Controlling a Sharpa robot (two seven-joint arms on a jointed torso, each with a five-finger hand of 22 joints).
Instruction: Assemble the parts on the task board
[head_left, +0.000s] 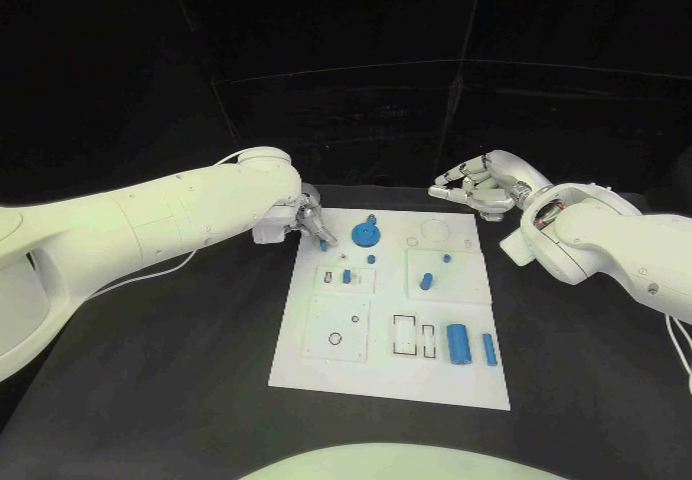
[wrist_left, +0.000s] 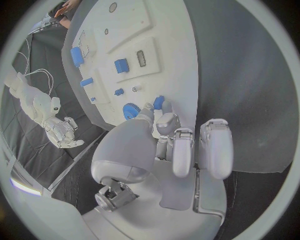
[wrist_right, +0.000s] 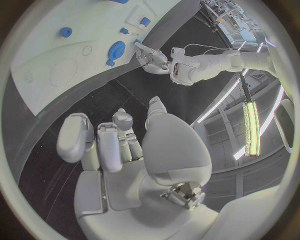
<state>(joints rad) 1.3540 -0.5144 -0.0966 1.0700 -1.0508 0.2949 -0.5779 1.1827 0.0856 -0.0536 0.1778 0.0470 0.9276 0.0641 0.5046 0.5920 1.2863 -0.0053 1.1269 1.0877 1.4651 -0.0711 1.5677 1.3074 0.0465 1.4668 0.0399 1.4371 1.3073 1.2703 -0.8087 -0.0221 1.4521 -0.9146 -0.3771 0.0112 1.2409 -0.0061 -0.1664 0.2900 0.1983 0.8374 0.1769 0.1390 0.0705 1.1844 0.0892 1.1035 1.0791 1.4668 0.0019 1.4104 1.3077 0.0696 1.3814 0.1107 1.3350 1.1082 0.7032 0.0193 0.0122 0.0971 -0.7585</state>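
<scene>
1. Where the white task board (head_left: 389, 370) fills the middle of the head view, blue parts lie across it: a gear (head_left: 368, 235) near its top edge, a cylinder (head_left: 459, 343) lower right.
2. At the board's upper-left corner, the left hand (head_left: 303, 222) pinches a small blue part (wrist_left: 159, 102) in its fingertips.
3. Above the board's upper-right corner, the right hand (head_left: 483, 186) hovers with its fingers loosely curled, holding nothing.

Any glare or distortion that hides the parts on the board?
Head view: the task board is evenly lit with no glare, and the blue gear reads clearly against the white board. Left wrist view: fisheye bends the board edge. Right wrist view: a bright lamp strip flares, away from the board.
</scene>
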